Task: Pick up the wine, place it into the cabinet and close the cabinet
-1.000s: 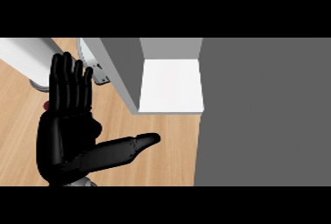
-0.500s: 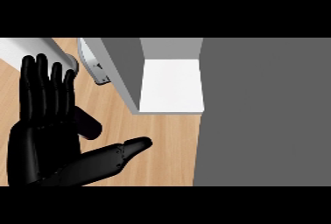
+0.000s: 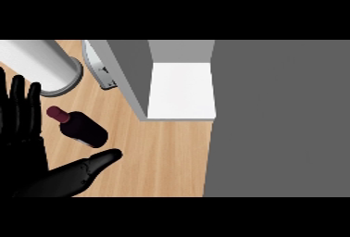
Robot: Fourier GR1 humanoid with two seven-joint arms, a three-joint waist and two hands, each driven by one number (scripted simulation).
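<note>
1. We log our black left hand (image 3: 27,152) at the view's left edge, fingers straight, grasping nothing.
2. Dark burgundy wine bottle (image 3: 82,128) stands on the wooden worktop (image 3: 160,157), between fingers and thumb, untouched.
3. Open grey cabinet (image 3: 181,90) near; bare wood between.

Light wooden counter top (image 3: 164,157) across the lower middle, white-grey cylinder (image 3: 41,65) standing at 10 o'clock, its base on the wood, small grey flat object (image 3: 104,74) just beside it at 11 o'clock, broad plain grey surface (image 3: 280,120) filling 3 o'clock
</note>
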